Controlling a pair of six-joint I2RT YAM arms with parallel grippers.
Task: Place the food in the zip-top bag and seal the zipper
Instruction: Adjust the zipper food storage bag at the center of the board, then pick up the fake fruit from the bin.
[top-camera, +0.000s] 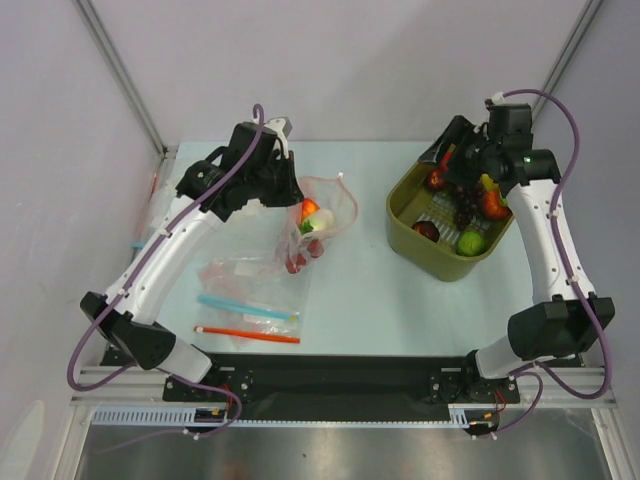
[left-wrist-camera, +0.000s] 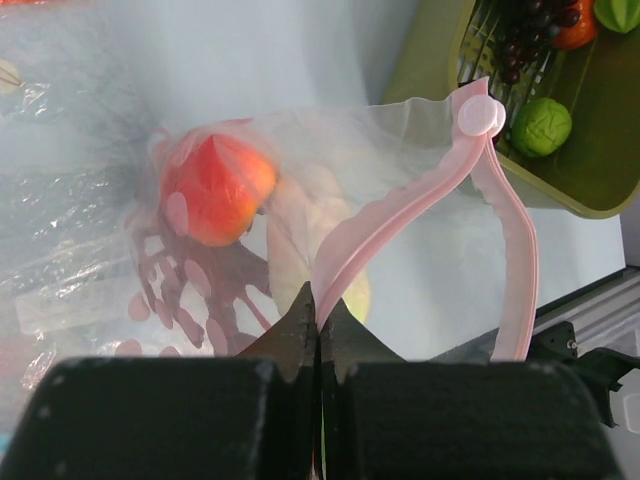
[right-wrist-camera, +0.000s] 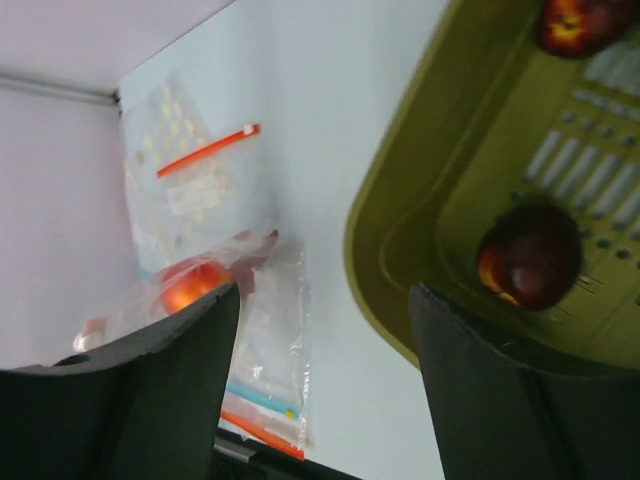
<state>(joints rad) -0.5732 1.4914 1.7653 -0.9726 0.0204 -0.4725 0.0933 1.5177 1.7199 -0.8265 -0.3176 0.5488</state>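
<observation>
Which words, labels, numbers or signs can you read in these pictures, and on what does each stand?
No text can be read in any view.
Pale patch on the flat clear bag with the orange-red strip, right wrist view: possibly a label, too blurred to read.

The zip-top bag (left-wrist-camera: 385, 140), just ahead of the matt black left gripper (left-wrist-camera: 319, 322), is looking crinkly, clear, glossy plastic.

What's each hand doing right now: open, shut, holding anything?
Left hand: shut on the pink zipper of the zip-top bag.
Right hand: open, holding nothing, near the olive-green basket.
</observation>
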